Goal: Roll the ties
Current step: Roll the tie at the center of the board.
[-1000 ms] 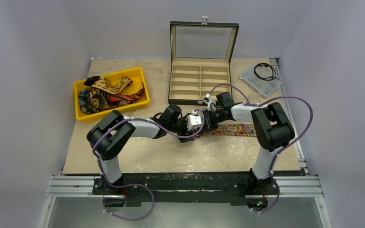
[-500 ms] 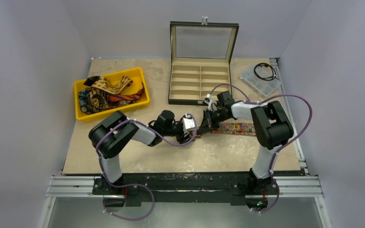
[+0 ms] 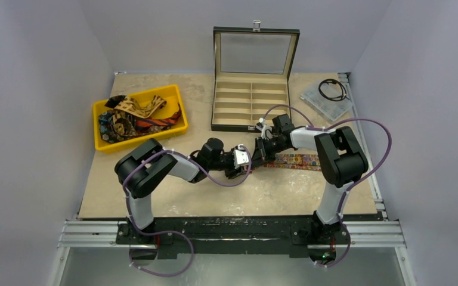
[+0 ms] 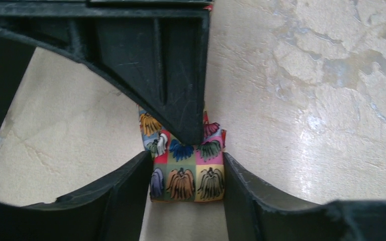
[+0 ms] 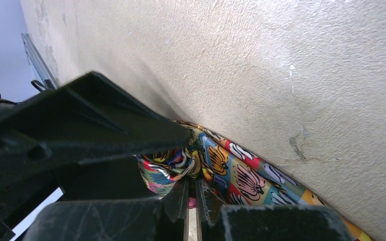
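The multicoloured floral tie [image 3: 292, 161] lies flat along the table, and its left end is wound into a small roll [image 4: 188, 175]. My left gripper [image 4: 187, 166] straddles that roll, with one finger [image 4: 130, 193] against each side of it. My right gripper [image 5: 192, 190] is shut on the inner fold of the roll, with pink fabric pinched between its tips. In the left wrist view its black finger [image 4: 173, 85] comes down onto the roll from above. Both grippers meet at mid-table [image 3: 251, 158]. More ties [image 3: 132, 116] lie heaped in the yellow bin [image 3: 104, 146].
An open black box with tan compartments [image 3: 250, 101] stands just behind the grippers, its lid upright. A clear bag with a black coiled cable [image 3: 329, 94] lies at the back right. The yellow bin sits at the left, behind my left arm.
My left wrist drew back a little to the left and stayed at the same height by the roll, and its jaws narrowed slightly. The right gripper shifted slightly left and stayed shut on the tie.
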